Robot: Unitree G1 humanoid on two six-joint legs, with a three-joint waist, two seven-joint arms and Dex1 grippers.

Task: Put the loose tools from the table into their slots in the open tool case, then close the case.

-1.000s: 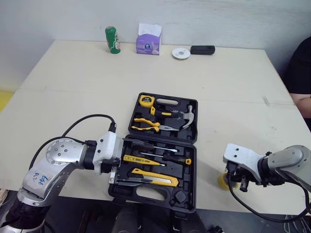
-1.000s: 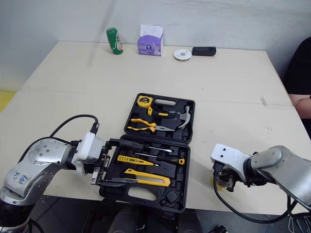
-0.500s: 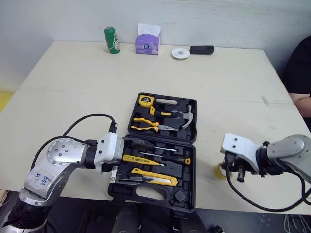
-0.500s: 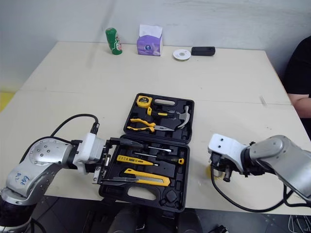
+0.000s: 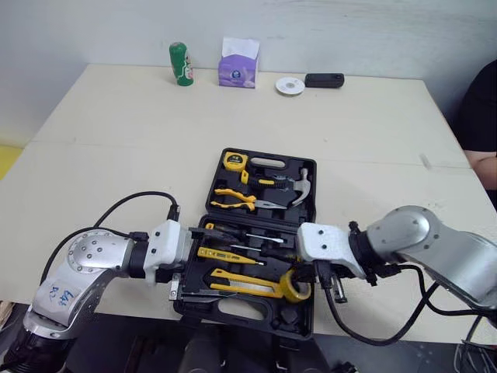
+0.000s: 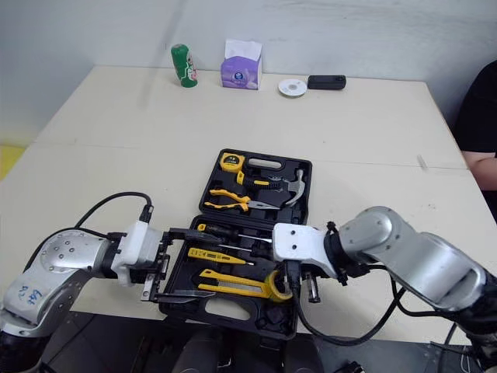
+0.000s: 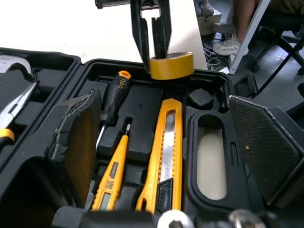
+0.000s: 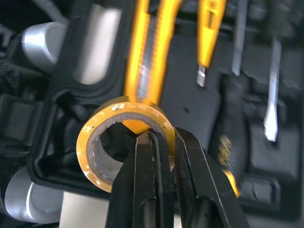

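The open black tool case (image 5: pixel 313 198) lies at the table's front middle. Its far half holds a tape measure (image 5: pixel 233 161), pliers (image 5: pixel 235 199) and a hammer (image 5: pixel 299 186). The near half holds screwdrivers (image 5: pixel 241 231), a tester pen (image 5: pixel 225 256) and a yellow utility knife (image 5: pixel 247 283). My right gripper (image 8: pixel 161 137) is shut on the wall of a yellow tape roll (image 5: pixel 297 285), held over the near half's right front part. My left gripper (image 6: pixel 175 264) stands open at the case's left edge, its fingers (image 7: pixel 76 142) spread wide with nothing between them.
At the table's far edge stand a green can (image 5: pixel 180 64), a purple tissue box (image 5: pixel 238 70), a white disc (image 5: pixel 290 85) and a black device (image 5: pixel 324 79). A person (image 5: pixel 483 116) sits at the far right. The case reaches the table's front edge.
My right gripper has swung left from the table right of the case, carrying the yellow tape roll over the case's near half. The left gripper has stayed at the case's left edge.
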